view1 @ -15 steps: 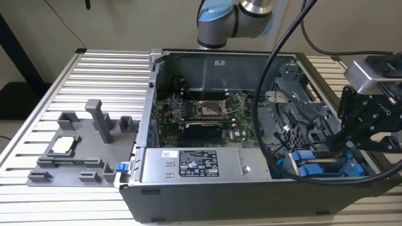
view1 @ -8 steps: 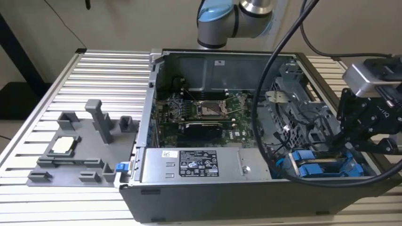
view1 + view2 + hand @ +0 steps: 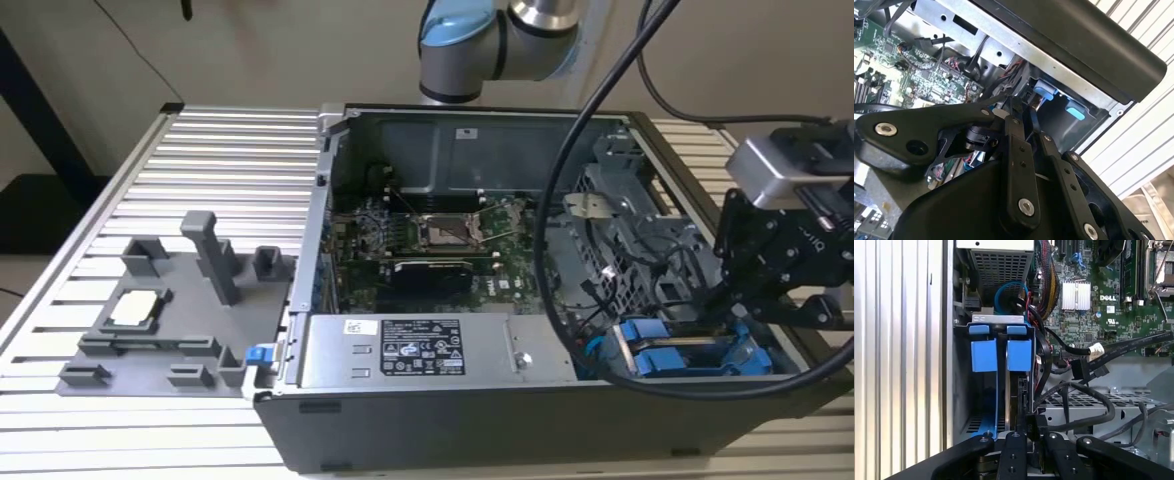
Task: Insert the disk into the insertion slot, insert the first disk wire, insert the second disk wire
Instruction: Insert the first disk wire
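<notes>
Jaws of my black end effector (image 3: 1032, 430) pinch a black wire plug (image 3: 1032, 420) behind the blue-framed silver-grey disk (image 3: 1019, 356), seated lengthwise in the grey insertion slot (image 3: 999, 319).

Computer case (image 3: 400, 435) on table (image 3: 200, 150); parts tray (image 3: 147, 345) at the exterior view's left of it; inside, power supply (image 3: 427, 350) nearest, motherboard (image 3: 427, 240) behind it, drive cage (image 3: 960, 380) at the exterior view's right, disk (image 3: 1019, 354) in it.
</notes>
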You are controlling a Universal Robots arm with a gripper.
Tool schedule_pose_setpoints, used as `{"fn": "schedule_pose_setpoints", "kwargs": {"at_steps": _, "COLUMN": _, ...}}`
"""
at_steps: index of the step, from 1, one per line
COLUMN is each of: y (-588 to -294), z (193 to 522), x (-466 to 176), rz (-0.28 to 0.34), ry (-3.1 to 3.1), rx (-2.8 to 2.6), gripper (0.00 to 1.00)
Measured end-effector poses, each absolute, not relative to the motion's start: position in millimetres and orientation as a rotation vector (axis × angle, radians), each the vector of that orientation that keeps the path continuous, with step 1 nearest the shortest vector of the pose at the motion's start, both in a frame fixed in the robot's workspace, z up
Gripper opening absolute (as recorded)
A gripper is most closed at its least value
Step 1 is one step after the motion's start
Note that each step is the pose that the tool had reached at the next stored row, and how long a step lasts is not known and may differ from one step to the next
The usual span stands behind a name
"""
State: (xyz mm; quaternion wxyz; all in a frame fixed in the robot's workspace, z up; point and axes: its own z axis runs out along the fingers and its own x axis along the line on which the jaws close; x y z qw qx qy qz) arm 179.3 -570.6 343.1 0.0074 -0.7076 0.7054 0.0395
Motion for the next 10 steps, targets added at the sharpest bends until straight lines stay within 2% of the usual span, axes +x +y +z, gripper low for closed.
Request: {"fn": "schedule_pose_setpoints", "kwargs": {"at_steps": 10, "y": -570.8, "z": 341.4, "x": 179.4, "rz": 0.124, "ry": 2.204, "rx": -2.211, "gripper": 0.19}}
